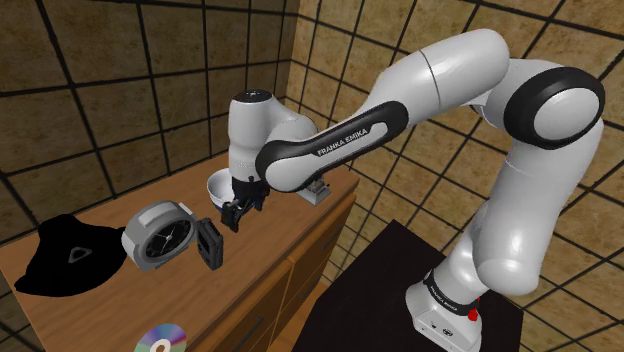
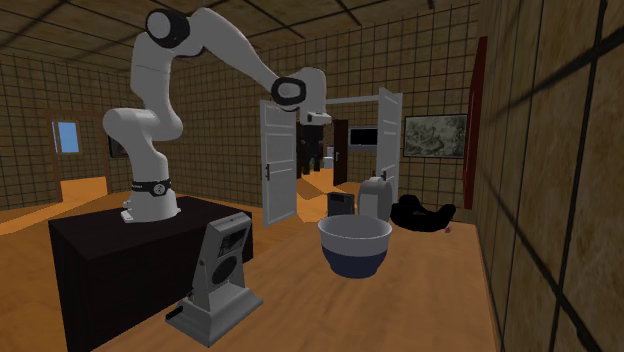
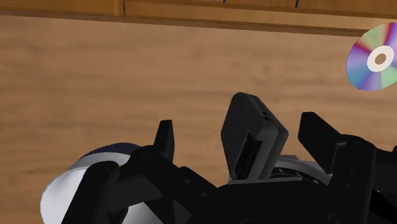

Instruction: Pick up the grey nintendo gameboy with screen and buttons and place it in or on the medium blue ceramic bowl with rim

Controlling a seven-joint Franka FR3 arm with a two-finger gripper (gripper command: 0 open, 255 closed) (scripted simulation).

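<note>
The grey gameboy (image 2: pixel 222 262) stands upright on the wooden dresser (image 2: pixel 430 290). In the shoulder view the gameboy (image 1: pixel 318 190) is in plain view between the alarm clock and the gripper. The bowl (image 2: pixel 354 245) is blue outside and pale inside, about mid-dresser. The same bowl (image 1: pixel 216 186) lies just behind the hand. My gripper (image 1: pixel 233 214) hangs low over the dresser top, between the bowl and the alarm clock, close to the gameboy. Through the wrist camera my gripper (image 3: pixel 245 137) is open and holds nothing. The gameboy stands in the gap between the fingers, and the bowl (image 3: pixel 79 181) is beside one finger.
A round grey alarm clock (image 1: pixel 158 236) stands next to the gameboy, with a black cloth (image 1: pixel 68 260) beyond it. A shiny disc (image 1: pixel 160 342) lies near the dresser's front edge. The dark stand (image 1: pixel 400 290) is beside the dresser. Tiled walls close in behind.
</note>
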